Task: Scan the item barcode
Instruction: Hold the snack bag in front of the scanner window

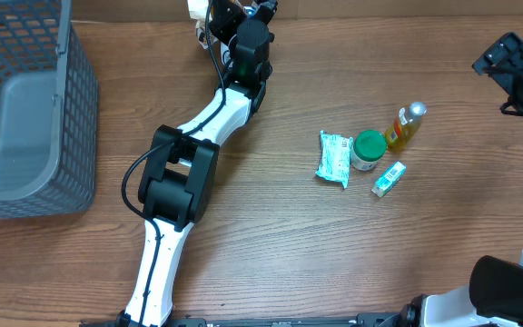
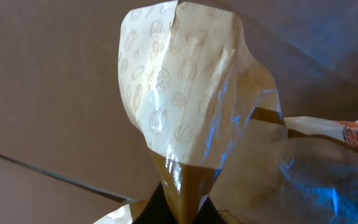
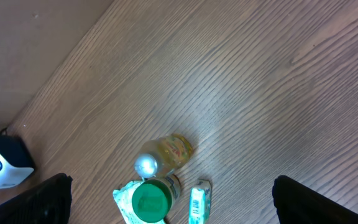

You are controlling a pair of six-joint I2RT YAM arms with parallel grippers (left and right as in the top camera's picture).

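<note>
The cream-and-brown snack bag (image 2: 179,81) stands at 12 o'clock from the closed left gripper (image 2: 178,214), which pinches its lower end, at the bench's (image 1: 334,254) 12 o'clock edge. The right gripper (image 1: 518,65) hangs open at 2 o'clock, well apart.

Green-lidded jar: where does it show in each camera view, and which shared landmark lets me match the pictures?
Overhead: the green-lidded jar stands right of centre, between the teal packet and the small box.
Left wrist: not in it; the cream snack bag fills the view.
Right wrist: at the bottom edge, left of centre.
Shared landmark: the yellow bottle, right beside the jar in both.
</note>
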